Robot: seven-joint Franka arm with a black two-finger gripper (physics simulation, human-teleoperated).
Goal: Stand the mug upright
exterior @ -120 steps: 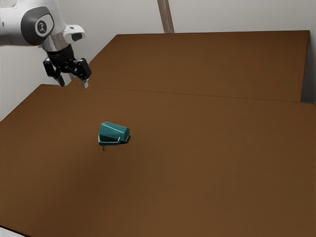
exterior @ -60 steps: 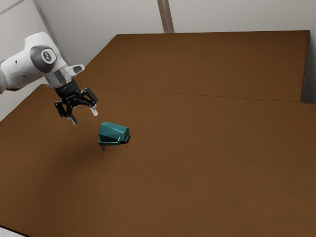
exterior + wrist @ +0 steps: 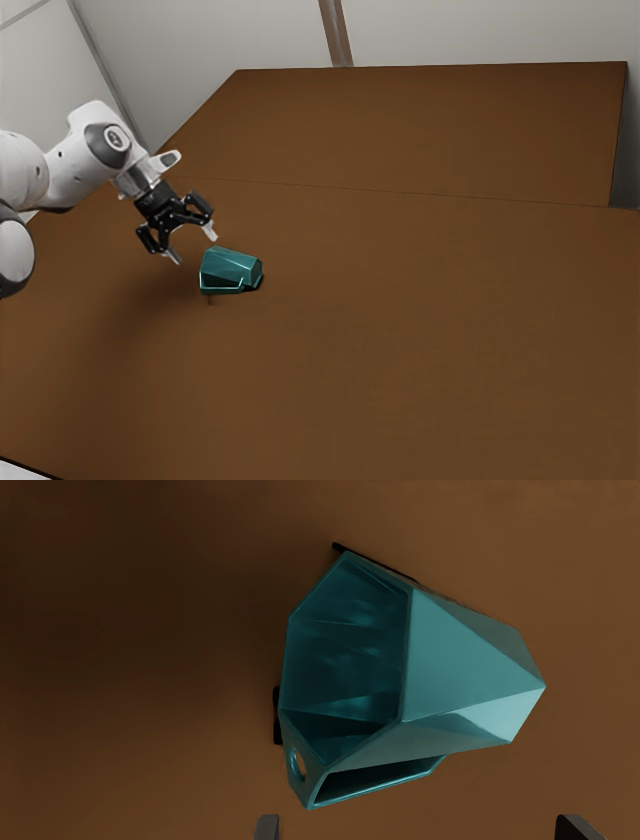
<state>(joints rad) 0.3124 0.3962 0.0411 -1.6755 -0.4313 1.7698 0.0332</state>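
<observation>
Gripper: wide open, at ten o'clock from the toppled mug in the exterior view. Probable step: approach. Next: align, descend, grip.

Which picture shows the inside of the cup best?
The wrist view: it looks right into the open mouth of the teal mug, so you can see its inner walls. The exterior view shows the mug lying on its side on the table, but not its inside.
</observation>
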